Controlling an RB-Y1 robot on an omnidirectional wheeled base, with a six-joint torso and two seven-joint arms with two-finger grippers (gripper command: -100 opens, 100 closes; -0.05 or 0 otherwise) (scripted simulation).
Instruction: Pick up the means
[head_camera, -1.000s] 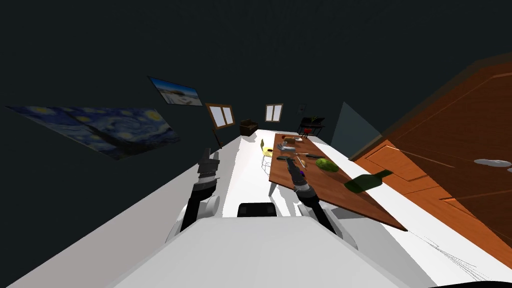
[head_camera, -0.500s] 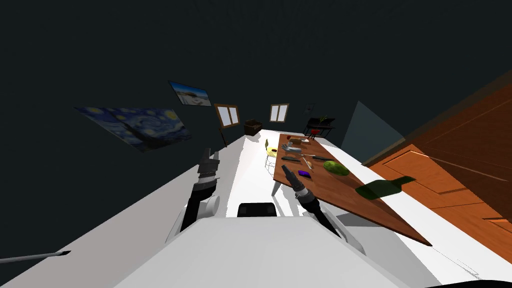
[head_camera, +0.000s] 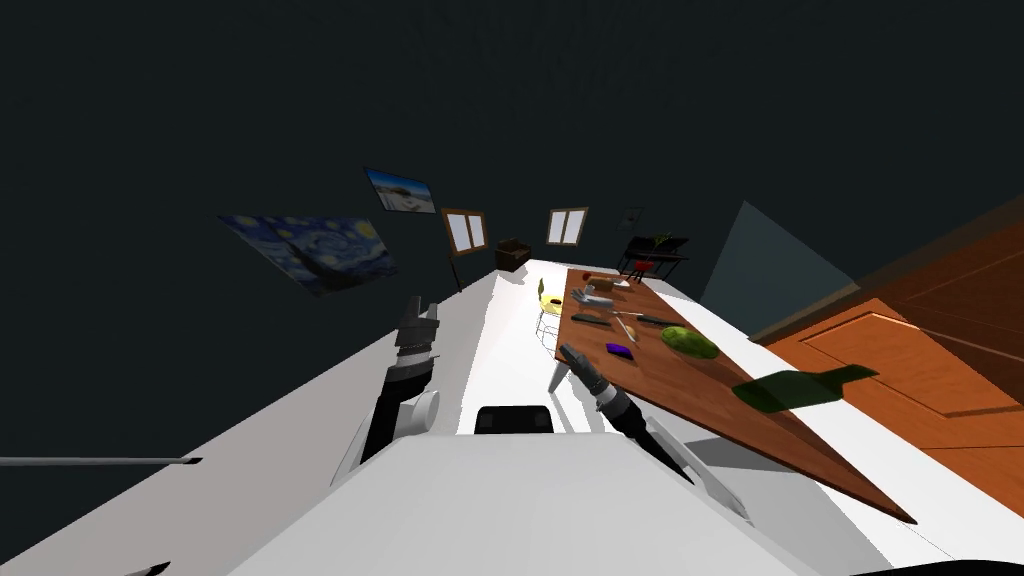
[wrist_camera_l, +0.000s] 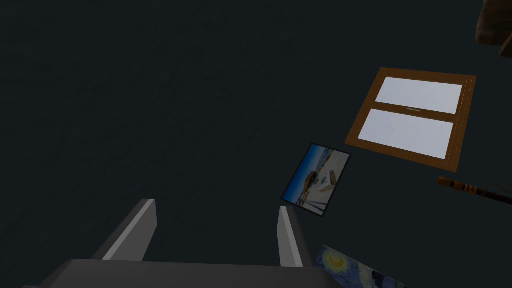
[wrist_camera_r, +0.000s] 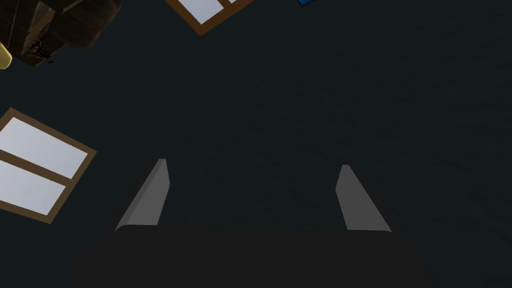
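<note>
Left gripper (wrist_camera_l: 215, 205) and right gripper (wrist_camera_r: 252, 162) both gape, empty. The likely target is the small purple object (head_camera: 619, 349) on the desk (head_camera: 690, 400), at three o'clock of the right gripper. It is probably light and stiff; pinch its sides.

Small, flat purple object (head_camera: 619, 349) on the brown table (head_camera: 688, 390), near a green oval thing (head_camera: 690, 342).

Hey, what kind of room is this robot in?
Likely a dining room: a long wooden table holding a green bottle, a yellow chair beside it, and a framed painting on the wall.
</note>
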